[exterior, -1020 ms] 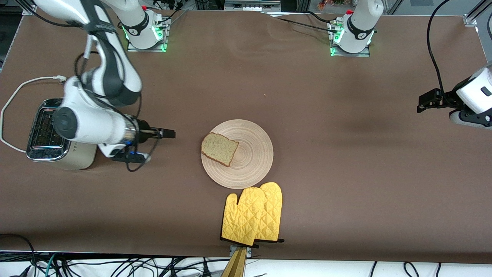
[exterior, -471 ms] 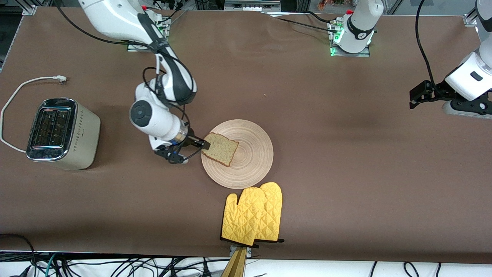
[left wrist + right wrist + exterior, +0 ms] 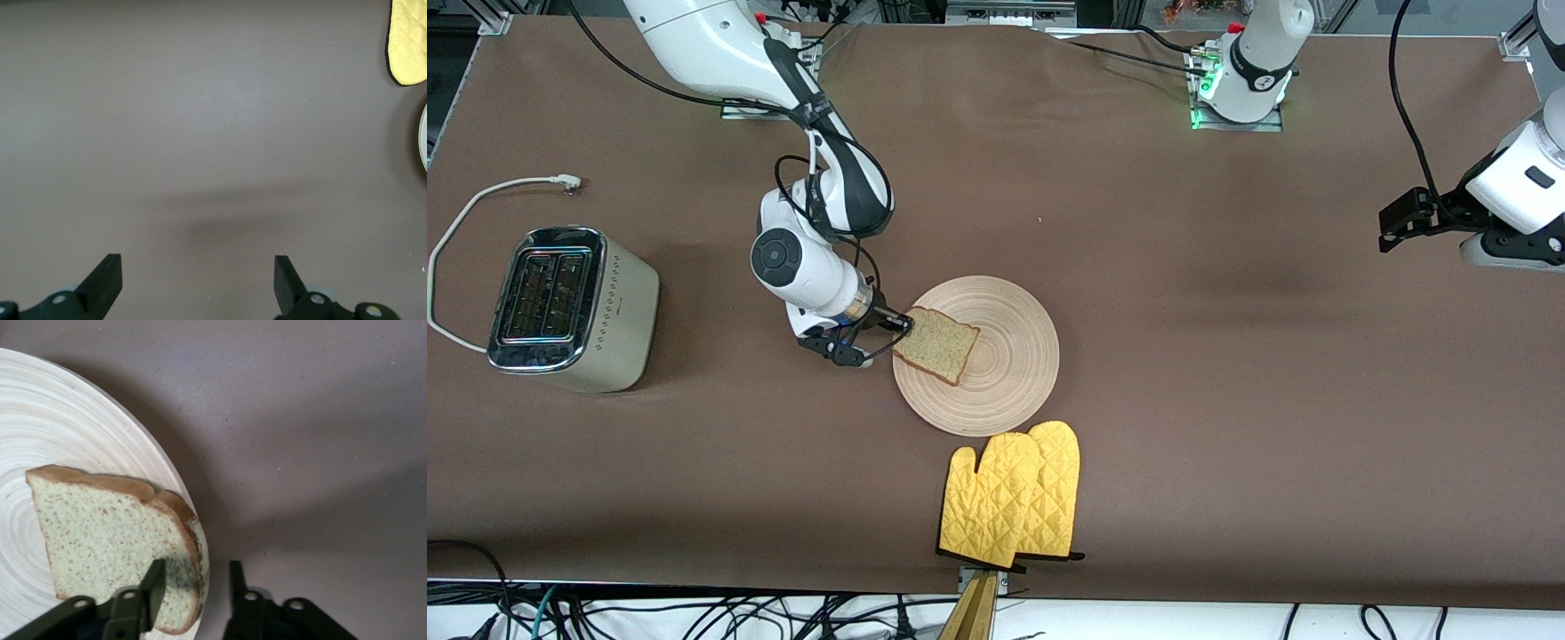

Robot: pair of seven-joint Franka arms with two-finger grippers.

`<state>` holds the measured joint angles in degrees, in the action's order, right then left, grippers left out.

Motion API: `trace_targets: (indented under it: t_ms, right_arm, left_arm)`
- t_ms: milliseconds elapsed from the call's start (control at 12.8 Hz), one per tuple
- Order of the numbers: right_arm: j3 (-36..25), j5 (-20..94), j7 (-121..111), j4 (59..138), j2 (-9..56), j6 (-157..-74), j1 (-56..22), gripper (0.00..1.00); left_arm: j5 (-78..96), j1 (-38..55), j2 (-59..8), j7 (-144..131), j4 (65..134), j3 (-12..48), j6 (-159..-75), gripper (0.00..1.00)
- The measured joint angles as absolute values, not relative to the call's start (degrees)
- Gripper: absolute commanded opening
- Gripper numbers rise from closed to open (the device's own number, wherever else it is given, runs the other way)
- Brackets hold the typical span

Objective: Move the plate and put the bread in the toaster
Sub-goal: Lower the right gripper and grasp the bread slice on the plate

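One bread (image 3: pixel 935 343) slice on one plate (image 3: pixel 1014 373), right pincer (image 3: pixel 903 325) straddling it.

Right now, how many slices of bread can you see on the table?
1. The bread lies on the plate, at the plate's edge toward the right arm's end of the table, with the right gripper at its crust. The toaster slots look empty.

Right gripper (image 3: pixel 193 583) fingers (image 3: pixel 155 581) straddle the bread (image 3: pixel 110 540) edge on the plate (image 3: pixel 60 433).
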<state>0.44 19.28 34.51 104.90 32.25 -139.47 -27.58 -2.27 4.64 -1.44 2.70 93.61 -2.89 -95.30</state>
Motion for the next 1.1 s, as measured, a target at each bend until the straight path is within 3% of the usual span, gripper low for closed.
trace_targets:
  t_ms: [157,235,784,1098]
  right_arm:
    - [0.5,19.3,34.5,104.9,32.2,-139.8,-27.6,0.03]
    - [0.5,19.3,34.5,104.9,32.2,-140.0,-27.7,0.0]
    - [0.4,19.3,34.4,104.5,31.3,-139.8,-27.8,0.0]
    - [-1.8,18.4,33.9,101.9,25.8,-128.2,-27.8,0.0]
  left_arm:
    - [-2.3,4.6,-1.4,2.6,93.6,-2.9,-95.3,1.0]
    - [-2.3,4.6,-1.4,2.6,93.6,-2.9,-95.2,1.0]
    - [-2.3,4.6,-1.4,2.5,93.6,-2.9,-95.1,1.0]
    - [-2.3,4.6,-1.4,2.3,93.5,-2.9,-95.1,1.0]
